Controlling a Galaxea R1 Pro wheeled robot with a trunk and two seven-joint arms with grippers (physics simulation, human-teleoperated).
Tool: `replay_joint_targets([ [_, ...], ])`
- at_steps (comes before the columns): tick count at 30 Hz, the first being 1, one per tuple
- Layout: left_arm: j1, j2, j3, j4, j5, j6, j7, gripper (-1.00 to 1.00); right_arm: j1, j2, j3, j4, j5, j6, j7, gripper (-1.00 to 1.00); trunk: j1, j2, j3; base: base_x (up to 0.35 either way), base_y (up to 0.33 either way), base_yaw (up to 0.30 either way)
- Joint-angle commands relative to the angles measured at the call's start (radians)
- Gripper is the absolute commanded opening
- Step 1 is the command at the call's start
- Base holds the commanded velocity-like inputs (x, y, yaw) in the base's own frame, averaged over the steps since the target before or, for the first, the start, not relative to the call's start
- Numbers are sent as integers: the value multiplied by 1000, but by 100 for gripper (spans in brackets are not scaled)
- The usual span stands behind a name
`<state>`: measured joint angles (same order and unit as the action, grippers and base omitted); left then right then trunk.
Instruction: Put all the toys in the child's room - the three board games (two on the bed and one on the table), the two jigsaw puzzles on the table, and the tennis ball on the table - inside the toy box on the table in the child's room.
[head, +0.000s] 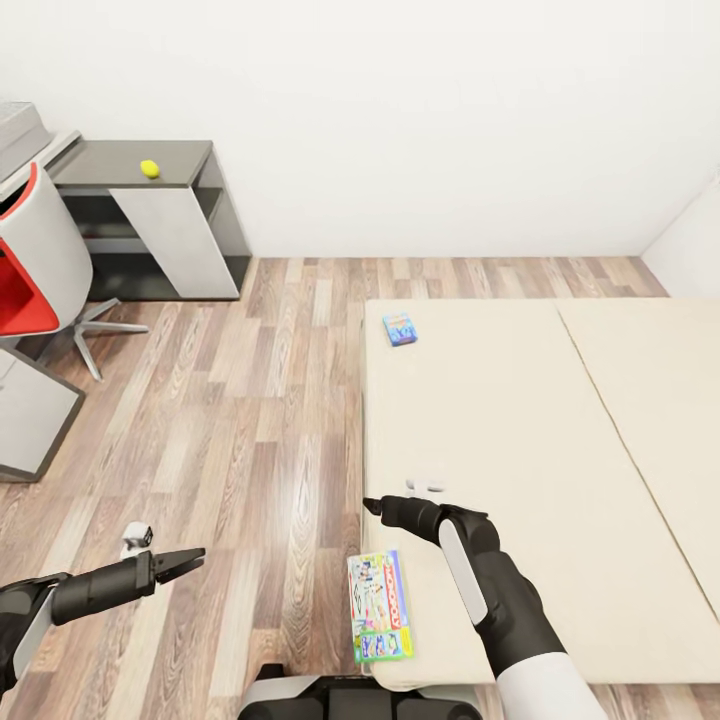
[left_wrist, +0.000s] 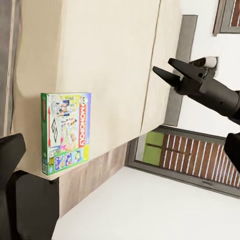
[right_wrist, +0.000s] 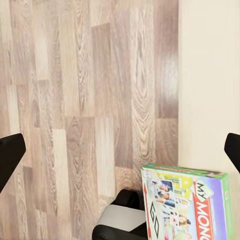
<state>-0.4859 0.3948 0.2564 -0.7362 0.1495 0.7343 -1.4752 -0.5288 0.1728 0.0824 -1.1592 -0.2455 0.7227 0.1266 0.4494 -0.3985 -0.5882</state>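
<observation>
Head view: Monopoly box flat at bed corner, right fingers spread empty above it, likely lining up a grab; left fingers spread wide, parked clear.

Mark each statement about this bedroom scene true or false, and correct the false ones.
1. The Monopoly box lies at the bed's near corner. True.
2. The tennis ball sits on the floor. False: it rests on the dark grey cabinet.
3. The right gripper grips the Monopoly box. False: it hangs above the mattress, holding nothing.
4. A small blue game box lies on the bed, nearer the wall. True.
5. The left gripper is over the wood floor. True.
</observation>
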Motion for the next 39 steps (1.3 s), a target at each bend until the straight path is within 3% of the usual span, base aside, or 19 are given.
replay_joint_targets([
  [1, 0, 0, 0, 0, 1, 11, 15, 100, 0, 0, -1, 3, 5, 4, 4, 100, 1, -2, 0, 0, 0, 0],
  [8, 0, -1, 0, 0, 3, 11, 117, 100, 0, 1, -1, 14, 9, 2, 2, 100, 1, -2, 12, 0, 0, 0],
  [13, 0, -2, 1, 0, 4, 11, 156, 100, 0, 1, -1, 44, 13, 0, 2, 100, 1, -2, 20, 0, 0, 0],
  [39, 0, -6, 2, 0, 4, 11, 170, 100, 0, 2, -1, 92, 13, -49, 1, 100, 1, -2, 63, 0, 0, 0],
])
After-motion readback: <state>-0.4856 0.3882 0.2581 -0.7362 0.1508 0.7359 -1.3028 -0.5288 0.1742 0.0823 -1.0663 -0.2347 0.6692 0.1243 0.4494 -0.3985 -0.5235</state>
